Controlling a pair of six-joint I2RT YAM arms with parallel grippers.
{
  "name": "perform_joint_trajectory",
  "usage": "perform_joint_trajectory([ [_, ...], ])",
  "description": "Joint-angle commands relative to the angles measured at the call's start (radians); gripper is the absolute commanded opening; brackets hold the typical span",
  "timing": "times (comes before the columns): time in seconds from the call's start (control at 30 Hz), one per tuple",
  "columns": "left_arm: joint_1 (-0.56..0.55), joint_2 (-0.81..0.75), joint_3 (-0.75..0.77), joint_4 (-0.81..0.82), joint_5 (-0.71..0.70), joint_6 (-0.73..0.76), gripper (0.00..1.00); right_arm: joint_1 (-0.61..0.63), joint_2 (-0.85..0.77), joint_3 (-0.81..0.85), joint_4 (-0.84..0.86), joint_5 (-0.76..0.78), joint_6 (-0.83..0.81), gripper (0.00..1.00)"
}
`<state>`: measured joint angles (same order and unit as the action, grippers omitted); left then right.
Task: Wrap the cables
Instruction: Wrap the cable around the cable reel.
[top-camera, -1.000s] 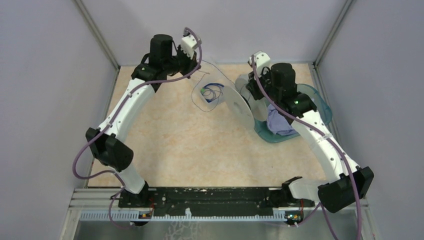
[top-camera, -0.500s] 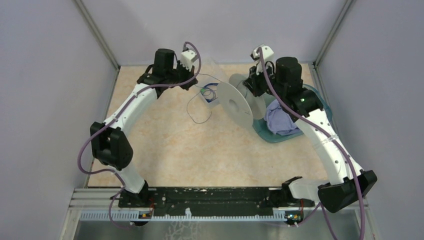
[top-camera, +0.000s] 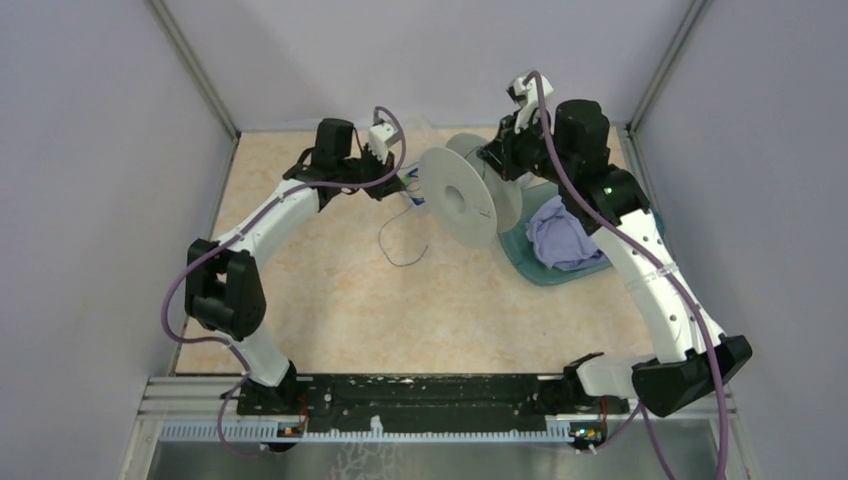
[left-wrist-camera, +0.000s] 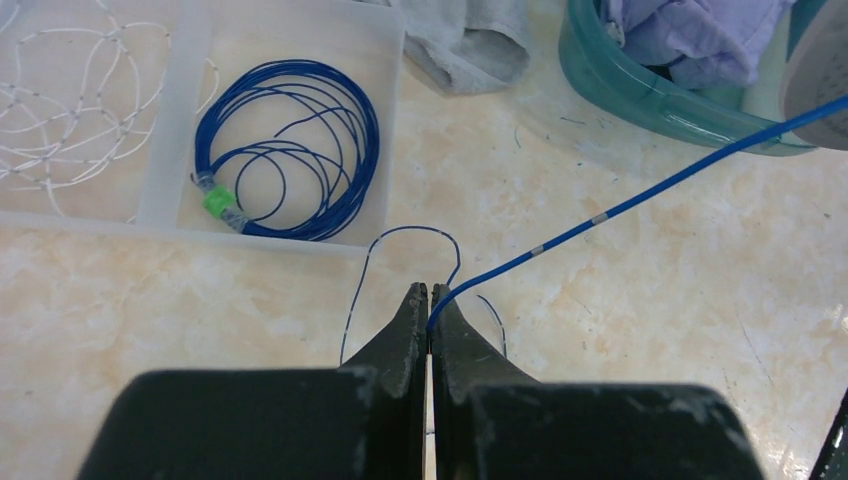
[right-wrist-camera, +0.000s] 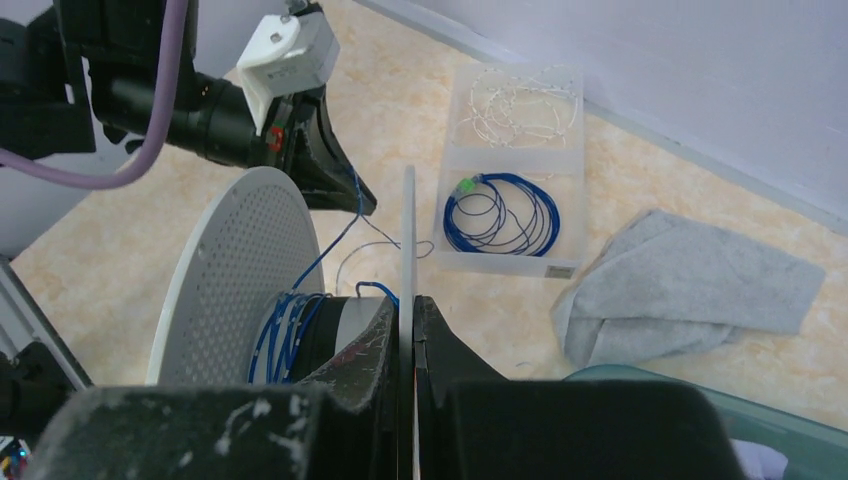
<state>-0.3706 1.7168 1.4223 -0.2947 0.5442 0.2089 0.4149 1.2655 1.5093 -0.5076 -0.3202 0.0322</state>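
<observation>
The cable (left-wrist-camera: 600, 215) is a very thin dark blue wire with pale marks. My left gripper (left-wrist-camera: 428, 300) is shut on it, and from the tips it runs taut up and right to the pale grey spool (top-camera: 455, 200). Its loose tail (top-camera: 395, 245) lies curled on the table below the left gripper (top-camera: 405, 180). Several turns of cable (right-wrist-camera: 280, 330) sit on the spool's hub. The right gripper (right-wrist-camera: 410, 305) is shut on the spool's thin near flange (right-wrist-camera: 408, 230) and holds the spool up off the table. The perforated far flange (right-wrist-camera: 240, 270) faces the left gripper.
A clear divided tray (left-wrist-camera: 170, 215) holds a blue wire coil with a green end (left-wrist-camera: 290, 150) and tangled white wire (left-wrist-camera: 70, 90). A grey cloth (right-wrist-camera: 690, 290) lies to the right of the tray. A teal bowl (top-camera: 530, 268) with a lilac cloth (top-camera: 560, 235) sits under the right arm.
The right gripper has carried the spool left and toward the back wall, turning it. The left gripper moved lower. The loose tail shifted on the table.
</observation>
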Motion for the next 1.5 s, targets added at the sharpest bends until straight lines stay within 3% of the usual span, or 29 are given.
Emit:
perform_joint_trajectory([
  [0.0, 0.002, -0.028, -0.064, 0.103, 0.11, -0.017, 0.0, -0.02, 0.005, 0.092, 0.116, -0.013, 0.089, 0.0],
  [0.47, -0.027, -0.079, -0.22, 0.293, 0.241, -0.068, 0.0, -0.071, 0.061, 0.147, 0.118, 0.081, 0.246, 0.0],
  [0.83, -0.073, -0.018, -0.2, 0.299, 0.238, -0.032, 0.0, -0.108, 0.083, 0.169, 0.108, 0.152, 0.307, 0.0],
  [1.3, -0.25, 0.003, -0.144, 0.185, 0.139, 0.13, 0.01, -0.128, 0.075, 0.128, 0.133, 0.245, 0.332, 0.0],
  [1.47, -0.286, 0.008, -0.119, 0.179, 0.142, 0.065, 0.01, -0.128, 0.059, 0.081, 0.157, 0.296, 0.306, 0.0],
])
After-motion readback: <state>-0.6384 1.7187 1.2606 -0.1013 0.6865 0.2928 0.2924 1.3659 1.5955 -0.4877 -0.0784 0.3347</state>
